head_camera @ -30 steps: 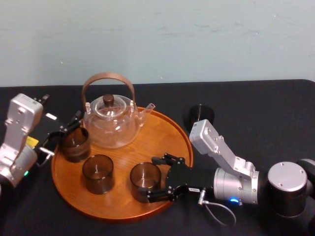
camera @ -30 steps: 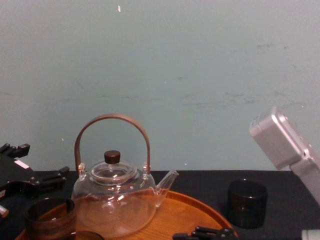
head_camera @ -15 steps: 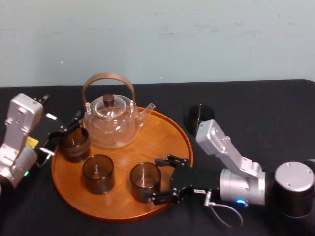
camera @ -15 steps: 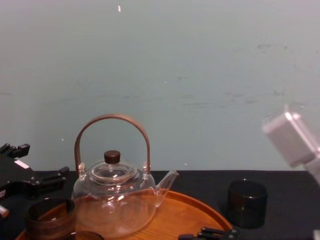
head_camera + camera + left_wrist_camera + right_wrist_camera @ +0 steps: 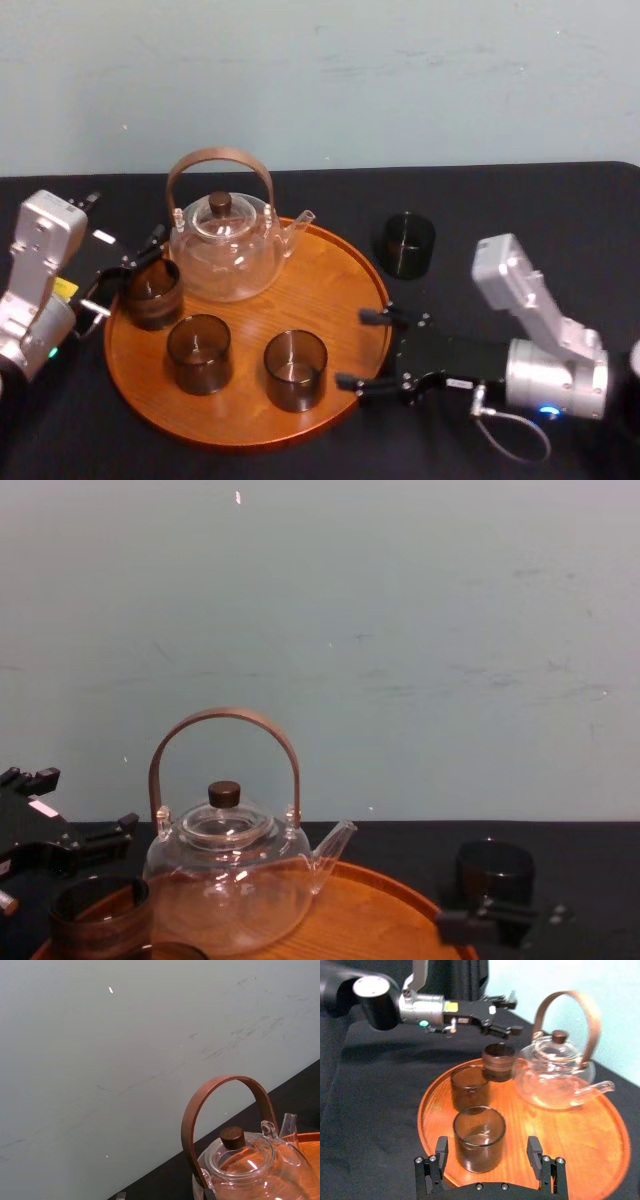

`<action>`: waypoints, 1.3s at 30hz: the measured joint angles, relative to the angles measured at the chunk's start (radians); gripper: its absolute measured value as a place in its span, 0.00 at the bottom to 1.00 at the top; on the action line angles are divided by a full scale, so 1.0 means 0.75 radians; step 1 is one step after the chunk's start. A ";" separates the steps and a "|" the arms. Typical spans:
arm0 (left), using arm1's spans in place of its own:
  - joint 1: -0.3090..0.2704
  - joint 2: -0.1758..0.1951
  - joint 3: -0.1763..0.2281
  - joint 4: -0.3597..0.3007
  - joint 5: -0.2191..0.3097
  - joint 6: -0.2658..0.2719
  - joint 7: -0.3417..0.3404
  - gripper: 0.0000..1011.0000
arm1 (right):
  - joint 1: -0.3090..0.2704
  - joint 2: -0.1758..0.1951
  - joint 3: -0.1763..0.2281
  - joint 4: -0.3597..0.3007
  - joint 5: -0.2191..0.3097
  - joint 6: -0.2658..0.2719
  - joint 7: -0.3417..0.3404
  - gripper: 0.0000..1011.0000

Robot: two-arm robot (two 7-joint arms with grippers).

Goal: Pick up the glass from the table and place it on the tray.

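The right gripper (image 5: 352, 349), jaws wide apart, hovers at the near right rim of the tray (image 5: 330, 280), close to a placed glass (image 5: 295, 368) that a careless swing could knock. The glass to pick (image 5: 407, 243) stands on the table (image 5: 520, 210) just off the tray's far right rim, and a low reach may tip it. The left gripper (image 5: 125, 272), jaws apart, waits at the tray's left rim.

Just left of the right gripper (image 5: 353, 349) a glass (image 5: 295, 370) stands on the tray (image 5: 335, 280); behind the gripper, another glass (image 5: 407, 244) on the counter (image 5: 540, 215)
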 joint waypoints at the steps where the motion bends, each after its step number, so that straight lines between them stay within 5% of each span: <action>1: 0.000 0.000 0.000 0.000 0.000 0.000 0.000 0.99 | -0.016 0.015 0.020 -0.016 0.013 -0.008 -0.010 0.99; 13: 0.000 0.000 0.000 0.000 0.000 0.000 0.000 0.99 | -0.110 0.050 0.171 -0.070 0.055 -0.002 -0.188 0.99; 27: 0.000 0.000 0.000 0.000 0.000 0.000 0.000 0.99 | -0.101 -0.045 0.274 0.003 0.005 0.138 -0.416 0.99; 39: 0.000 0.000 0.000 0.000 0.000 0.000 0.000 0.99 | -0.053 -0.117 0.309 0.085 -0.011 0.240 -0.451 0.99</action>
